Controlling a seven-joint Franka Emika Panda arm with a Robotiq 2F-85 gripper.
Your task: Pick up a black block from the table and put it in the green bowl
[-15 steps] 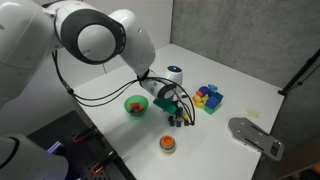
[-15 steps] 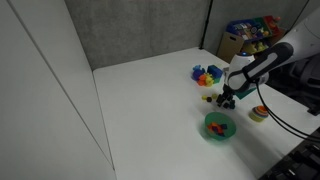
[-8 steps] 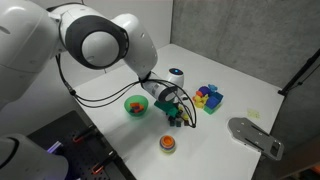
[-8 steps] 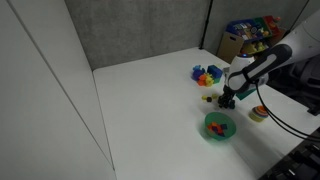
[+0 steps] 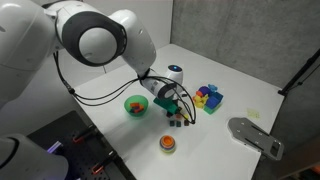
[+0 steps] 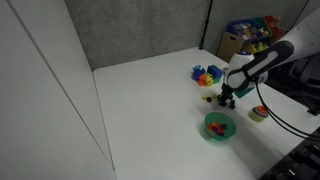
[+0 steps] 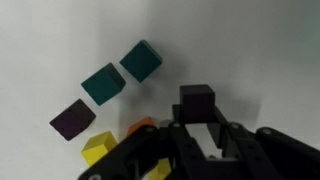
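The jaws straddle the black block (image 7: 197, 99) at the gripper (image 7: 206, 124) tips and pinch it. The block is a cube with no long axis, its faces roughly square to the fingers. In both exterior views it is too small to make out, with the green bowl (image 5: 135, 105) near the gripper.

This looks like a robotics lab: a white table (image 6: 150, 95) is boxed in by grey partition panels (image 6: 140, 30). In the exterior views, a shelf of colourful toy boxes (image 6: 250, 28) sits at two o'clock and a black stand (image 5: 300, 72) leans in at three o'clock.
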